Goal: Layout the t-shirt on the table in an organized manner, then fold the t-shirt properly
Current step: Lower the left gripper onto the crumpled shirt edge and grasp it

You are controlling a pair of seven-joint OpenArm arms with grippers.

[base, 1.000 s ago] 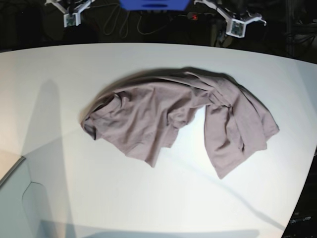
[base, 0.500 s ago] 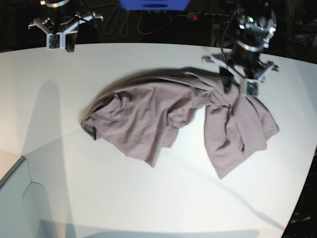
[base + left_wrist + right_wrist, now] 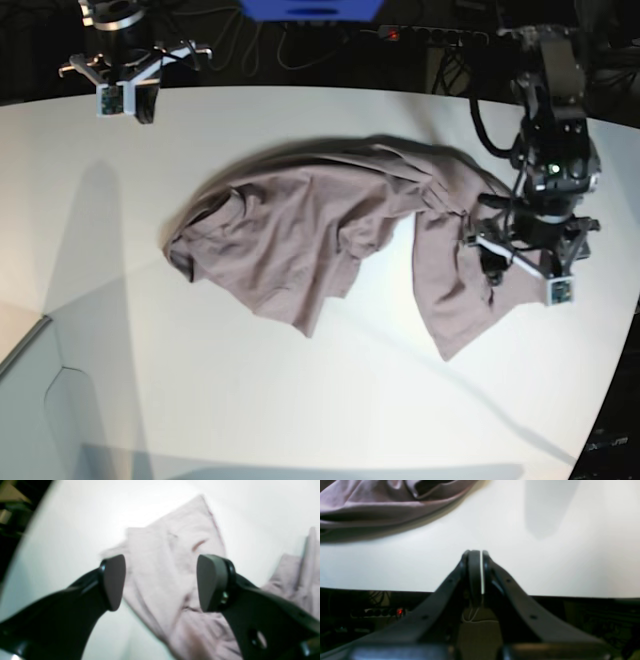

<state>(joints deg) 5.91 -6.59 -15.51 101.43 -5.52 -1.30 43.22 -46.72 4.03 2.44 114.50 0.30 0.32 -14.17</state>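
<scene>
White table (image 3: 300, 400): left gripper (image 3: 520, 268) now over t-shirt (image 3: 300, 235), jaws apart.

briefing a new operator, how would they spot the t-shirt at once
Look at the large white table that fills the base view. The t-shirt is the crumpled mauve-brown cloth near its middle, with one flap reaching under the open left end effector. It is the only soft, coloured thing there.
</scene>
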